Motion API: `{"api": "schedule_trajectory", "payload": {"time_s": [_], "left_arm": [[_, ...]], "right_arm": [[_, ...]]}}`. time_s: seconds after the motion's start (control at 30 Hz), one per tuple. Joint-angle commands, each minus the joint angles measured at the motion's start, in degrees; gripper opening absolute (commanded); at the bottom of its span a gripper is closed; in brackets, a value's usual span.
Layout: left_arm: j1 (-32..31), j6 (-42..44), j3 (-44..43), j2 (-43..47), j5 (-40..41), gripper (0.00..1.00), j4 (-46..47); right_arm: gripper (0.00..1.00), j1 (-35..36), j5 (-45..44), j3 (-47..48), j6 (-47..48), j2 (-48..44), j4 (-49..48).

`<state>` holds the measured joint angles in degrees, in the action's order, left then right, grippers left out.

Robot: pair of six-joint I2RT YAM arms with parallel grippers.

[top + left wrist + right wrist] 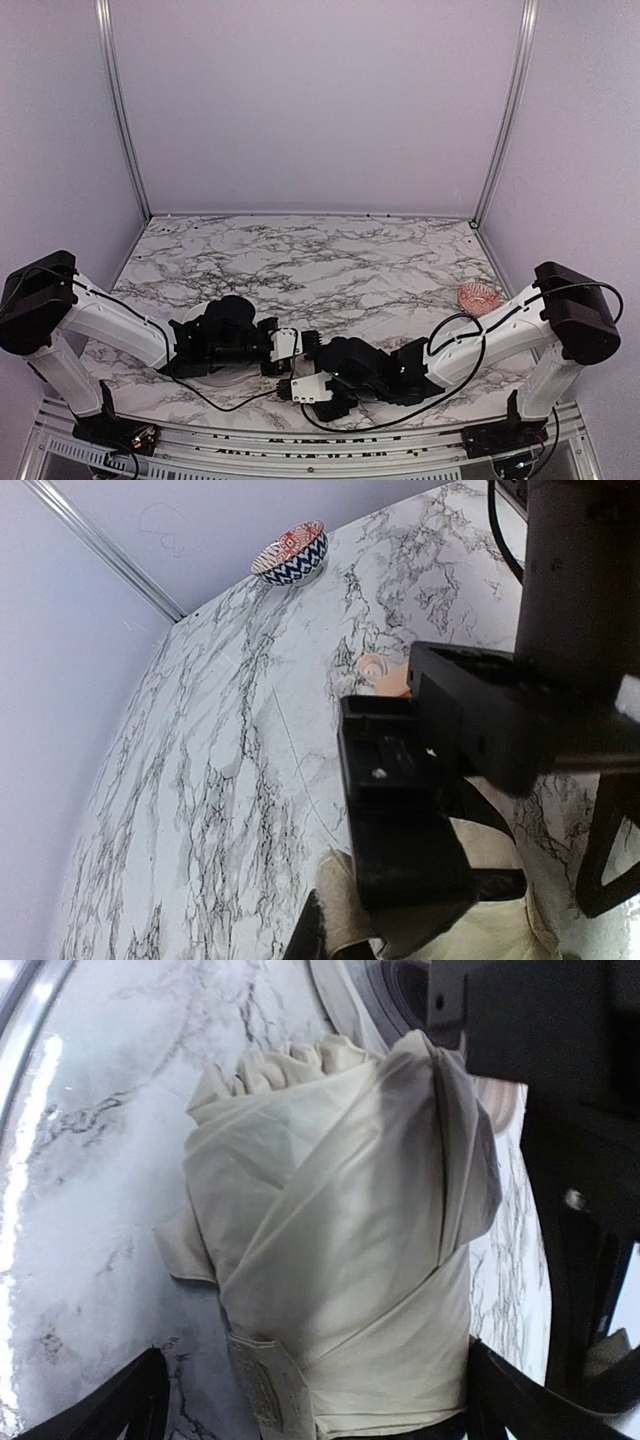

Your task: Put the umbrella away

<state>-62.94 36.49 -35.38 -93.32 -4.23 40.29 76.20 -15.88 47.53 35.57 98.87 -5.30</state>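
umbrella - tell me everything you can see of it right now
The umbrella is folded shut, its cream fabric crumpled and wrapped loosely round itself, with a closing tab hanging loose at the near end. It seems to lie on the marble table, between the spread fingers of the right gripper. Its far end reaches a round white rim. No shaft shows.

Umbrella [340,1240]: compact, folded shut. Cream fabric gathered in loose, creased bundle with folds wrapped around it. Fastening tab [262,1392] hangs loose at one end. Small tan handle [383,673] peeks out toward right. Lies flat on marble bench [90,1210], near edge, about centre.
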Motion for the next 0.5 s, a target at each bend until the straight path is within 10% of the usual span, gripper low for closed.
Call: {"api": "schedule_trajectory", "payload": {"time_s": [0.0,0.47], "left_arm": [[-0.52,0.81,1.17,-1.20,0.69,0.00,0.67],[0.90,3.15,1.14,0.64,2.48,0.00,0.66]], "right_arm": [[0.98,-0.44,9.95,-2.54,-0.79,-3.30,3.73],[0.95,-9.92,32.76,-8.50,-8.38,-19.64,0.08]]}}
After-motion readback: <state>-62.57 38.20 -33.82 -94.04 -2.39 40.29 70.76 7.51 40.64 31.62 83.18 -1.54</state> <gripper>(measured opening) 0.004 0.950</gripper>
